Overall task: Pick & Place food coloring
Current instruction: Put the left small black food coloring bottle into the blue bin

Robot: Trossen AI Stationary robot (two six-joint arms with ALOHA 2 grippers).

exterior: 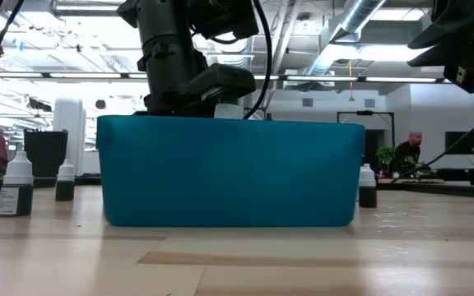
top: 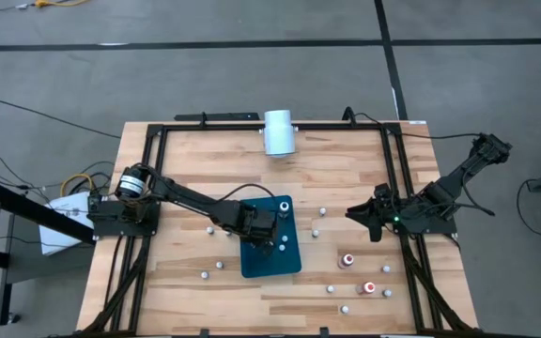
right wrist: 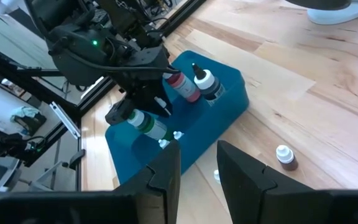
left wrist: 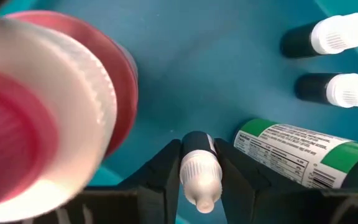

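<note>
A small white-capped food coloring bottle [left wrist: 199, 171] sits pinched between the left gripper [left wrist: 199, 180] fingers, low inside the teal tray [top: 252, 263]. More bottles [top: 368, 287] dot the table. The right gripper [right wrist: 197, 165], fingers slightly parted and empty, waits at the right.

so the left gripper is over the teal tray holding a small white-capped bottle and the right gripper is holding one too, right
Not quite. The left gripper does hold a small white-capped bottle over the teal tray, as the left wrist view shows. But the right gripper holds nothing: the right wrist view shows bare space between its fingers.
</note>
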